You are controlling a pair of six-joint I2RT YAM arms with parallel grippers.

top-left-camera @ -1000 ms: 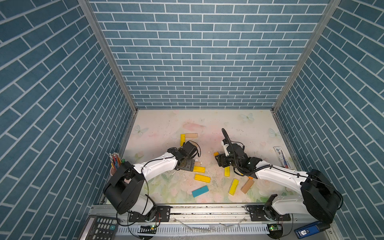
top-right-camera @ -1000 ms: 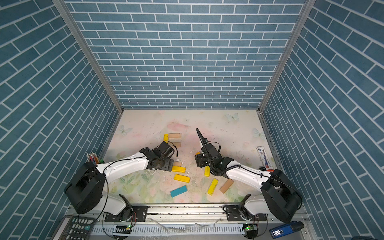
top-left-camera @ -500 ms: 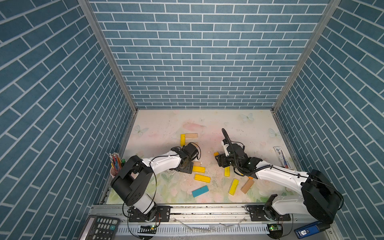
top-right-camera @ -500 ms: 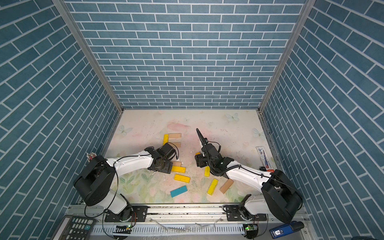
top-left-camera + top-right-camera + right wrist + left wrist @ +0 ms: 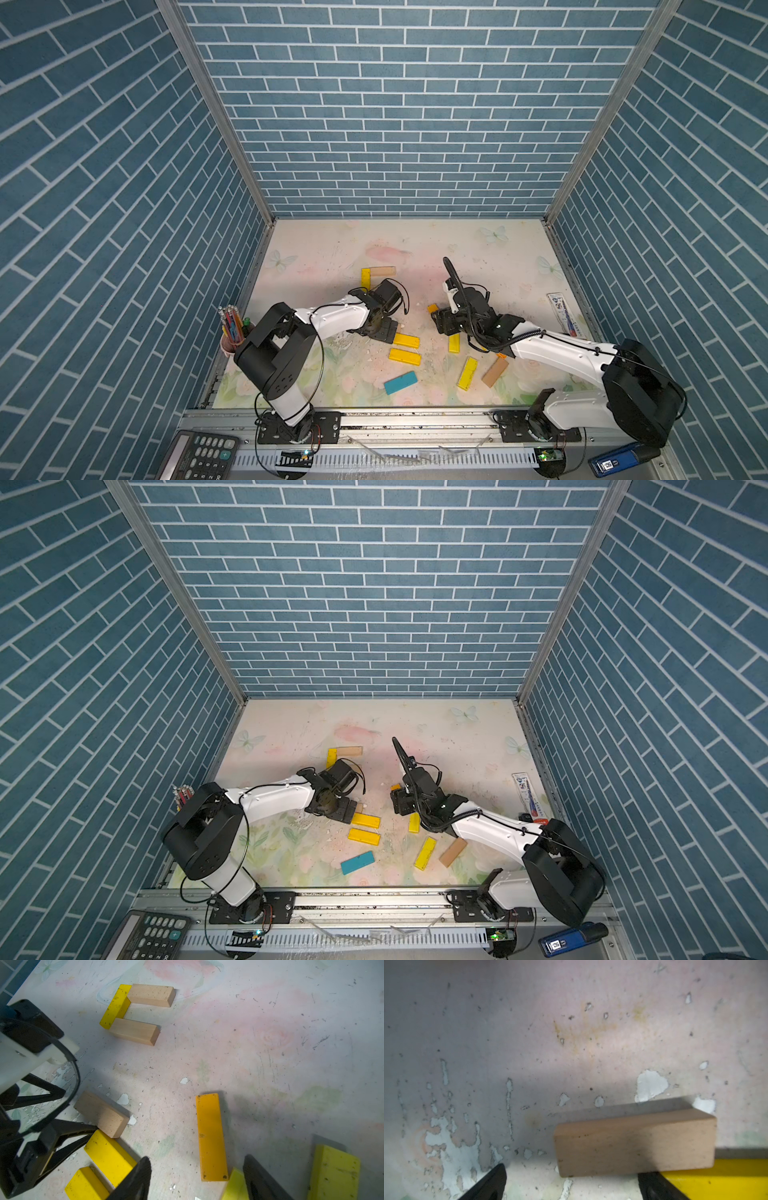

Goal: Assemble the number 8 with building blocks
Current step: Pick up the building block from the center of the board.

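Left tool just sprang open, dropping the tan block at the lower right of its wrist view, beside a yellow block. Right tool hangs open, empty. The 8 looks barely begun.

In the left wrist view the tan block is blurred, and the yellow block beside it runs off the edge. In both top views the left gripper covers most of that tan block, and the right gripper hides most of an orange block.
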